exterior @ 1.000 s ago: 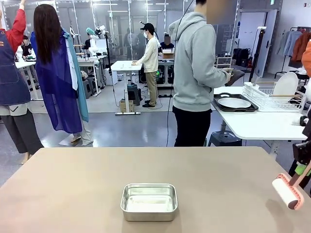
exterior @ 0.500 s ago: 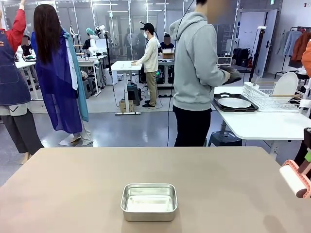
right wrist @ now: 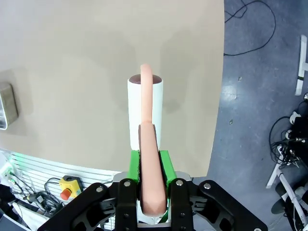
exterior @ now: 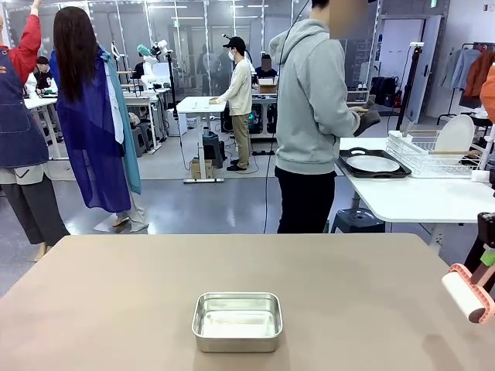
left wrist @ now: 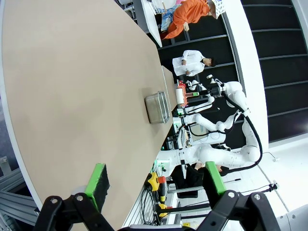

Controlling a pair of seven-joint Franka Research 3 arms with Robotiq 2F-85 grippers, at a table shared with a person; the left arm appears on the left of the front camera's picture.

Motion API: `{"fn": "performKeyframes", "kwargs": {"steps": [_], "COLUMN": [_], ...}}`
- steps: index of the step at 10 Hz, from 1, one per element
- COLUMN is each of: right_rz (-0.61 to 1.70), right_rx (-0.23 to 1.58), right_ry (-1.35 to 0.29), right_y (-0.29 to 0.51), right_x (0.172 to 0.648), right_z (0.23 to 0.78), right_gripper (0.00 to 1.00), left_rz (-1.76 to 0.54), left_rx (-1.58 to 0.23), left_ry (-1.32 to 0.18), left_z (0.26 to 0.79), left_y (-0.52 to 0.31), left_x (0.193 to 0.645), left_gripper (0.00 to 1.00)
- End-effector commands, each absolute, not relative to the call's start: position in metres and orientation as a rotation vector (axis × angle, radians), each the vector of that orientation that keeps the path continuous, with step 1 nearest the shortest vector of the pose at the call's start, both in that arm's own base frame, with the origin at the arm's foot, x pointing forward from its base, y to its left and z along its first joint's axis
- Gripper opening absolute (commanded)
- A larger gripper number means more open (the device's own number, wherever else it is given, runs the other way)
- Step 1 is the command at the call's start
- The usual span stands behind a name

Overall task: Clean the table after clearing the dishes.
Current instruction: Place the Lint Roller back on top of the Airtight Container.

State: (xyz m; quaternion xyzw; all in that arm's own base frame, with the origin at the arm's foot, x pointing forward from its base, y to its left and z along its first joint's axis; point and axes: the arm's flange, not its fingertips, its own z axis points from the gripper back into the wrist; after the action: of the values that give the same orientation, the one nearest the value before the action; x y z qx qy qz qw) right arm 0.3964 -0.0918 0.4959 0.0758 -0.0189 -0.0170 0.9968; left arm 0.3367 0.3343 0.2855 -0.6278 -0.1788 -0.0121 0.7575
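taupe table (exterior: 139, 286), roller (right wrist: 144, 108) lengthwise w/ jaws

Taupe table (exterior: 116, 294), a square steel pan (exterior: 237, 321) directly on it near the front middle.

Pan (exterior: 237, 321) sits on the bench (exterior: 116, 294) near the robot-side edge, roughly centred left-to-right. Roller (exterior: 466, 292) is off at the bench's right edge, raised above the top, held in the right gripper (right wrist: 148, 161), well apart from the pan. Person (exterior: 313, 116) stands beyond the far edge, right of centre, facing the side table (exterior: 410, 197) behind and to the right, which carries a tray with plate (exterior: 374, 164) and, right of it, a rack (exterior: 437, 154).
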Motion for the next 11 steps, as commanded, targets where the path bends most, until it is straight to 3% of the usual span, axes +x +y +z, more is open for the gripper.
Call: {"fn": "performKeyframes", "kwargs": {"steps": [1,8,11], "right_rz": [-0.024,-0.033,0.469], "right_rx": [0.156,0.151,0.05], "right_ry": [-0.055,-0.041,-0.29], "right_y": [-0.092,-0.092,0.057], "right_x": [0.396,0.397,0.434], "right_z": [0.499,0.497,0.592], "right_gripper": [0.21,0.21,0.21], "left_rz": [-0.022,-0.022,-0.022], "left_rx": [-1.366,-1.366,-1.366], "left_ry": [-0.392,-0.392,-0.392], "left_z": [0.288,0.288,0.288], "left_y": [0.334,0.334,0.334], "left_x": [0.334,0.334,0.334], "left_gripper": [1.0,1.0,1.0]}}
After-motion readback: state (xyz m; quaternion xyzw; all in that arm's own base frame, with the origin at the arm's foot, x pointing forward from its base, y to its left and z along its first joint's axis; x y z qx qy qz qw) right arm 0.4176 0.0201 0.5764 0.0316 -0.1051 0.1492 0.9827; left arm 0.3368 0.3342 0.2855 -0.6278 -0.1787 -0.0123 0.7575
